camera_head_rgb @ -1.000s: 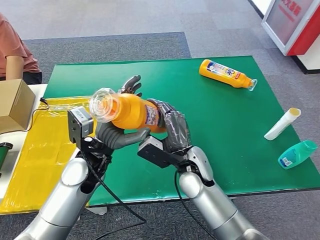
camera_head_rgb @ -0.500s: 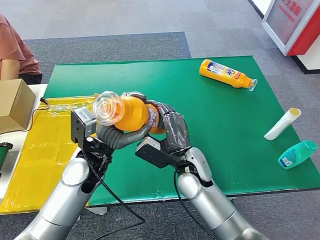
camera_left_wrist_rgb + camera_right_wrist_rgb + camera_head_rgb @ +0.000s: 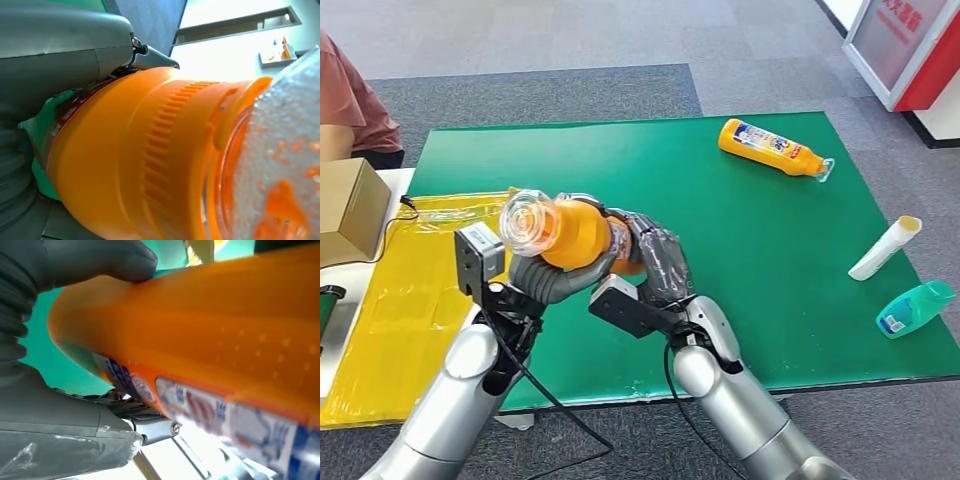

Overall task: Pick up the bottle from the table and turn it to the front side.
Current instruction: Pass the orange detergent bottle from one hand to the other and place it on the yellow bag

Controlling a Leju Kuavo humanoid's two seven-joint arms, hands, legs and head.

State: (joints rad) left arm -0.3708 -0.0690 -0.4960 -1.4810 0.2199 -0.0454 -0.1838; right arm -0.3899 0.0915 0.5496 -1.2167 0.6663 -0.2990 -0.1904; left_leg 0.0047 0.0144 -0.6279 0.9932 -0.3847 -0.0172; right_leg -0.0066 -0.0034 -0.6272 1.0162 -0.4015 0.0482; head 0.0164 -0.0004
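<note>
A second orange plastic bottle with a printed label (image 3: 771, 146) lay on its side at the far right of the green mat (image 3: 743, 250), well apart from a white tube with a pale yellow end (image 3: 884, 247) and a teal plastic bottle (image 3: 915, 307) (both also lying down, near the mat's right edge). Left of the mat were a yellow plastic sheet (image 3: 395, 300) and a brown cardboard box (image 3: 349, 207), with a seated person in a salmon shirt (image 3: 350, 100) behind them.

left hand (image 3: 550, 272) fingers now closed around orange bottle (image 3: 573, 232), previously spread
</note>
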